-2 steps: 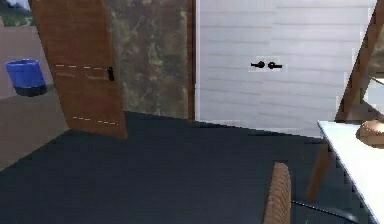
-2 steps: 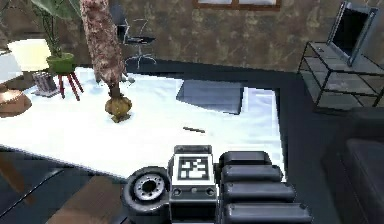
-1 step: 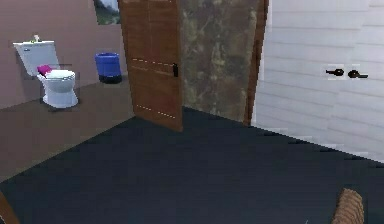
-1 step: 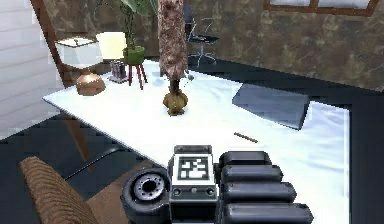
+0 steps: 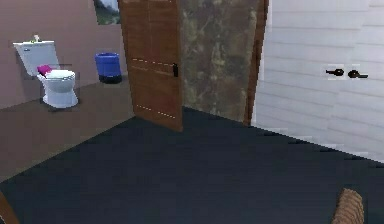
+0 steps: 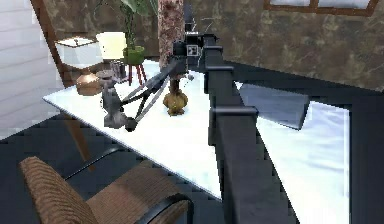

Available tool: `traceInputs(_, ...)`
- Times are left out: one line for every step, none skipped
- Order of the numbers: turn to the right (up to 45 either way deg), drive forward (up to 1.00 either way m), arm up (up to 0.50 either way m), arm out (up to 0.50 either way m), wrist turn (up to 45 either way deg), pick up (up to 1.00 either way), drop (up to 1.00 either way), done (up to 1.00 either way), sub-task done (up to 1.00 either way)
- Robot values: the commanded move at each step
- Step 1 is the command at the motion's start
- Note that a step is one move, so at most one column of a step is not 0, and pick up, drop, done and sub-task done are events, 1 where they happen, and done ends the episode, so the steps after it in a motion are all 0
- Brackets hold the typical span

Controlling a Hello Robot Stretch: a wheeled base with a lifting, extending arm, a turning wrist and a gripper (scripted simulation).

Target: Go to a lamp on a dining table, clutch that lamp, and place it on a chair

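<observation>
**Arm side view.** The arm (image 6: 240,140), a dark square bar, reaches out over the white dining table (image 6: 310,150). The gripper (image 6: 181,54) stands at the arm's far end. Behind it are a brown vase (image 6: 177,98) and the stems of a plant (image 6: 135,15). The set of its fingers cannot be told, nor whether it holds anything.

The gripper's dark jointed fingers slant down to the left of the vase, toward a grey object. Whether they touch it cannot be judged. A white-shaded lamp (image 6: 74,48) and a yellow-shaded lamp (image 6: 111,44) stand at the table's far left corner, near a brown bowl (image 6: 90,84). A dark flat object (image 6: 275,105) lies right of the arm. A wicker chair (image 6: 80,190) sits at the table's near edge.

**Forward view.** A dark floor (image 5: 180,170) leads to an open wooden door (image 5: 152,60). A toilet (image 5: 55,85) and a blue bin (image 5: 108,66) stand to the left of this door. A white door (image 5: 320,80) stands at the right.
</observation>
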Motion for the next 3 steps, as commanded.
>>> traceInputs(0.0,0.00,0.00,0.00,39.0,0.00,0.00,0.00,0.00)
traceInputs(0.0,0.00,-0.36,0.00,0.0,0.00,0.00,0.00,0.00)
traceInputs(0.0,0.00,-0.32,0.00,0.0,0.00,0.00,0.00,0.00)
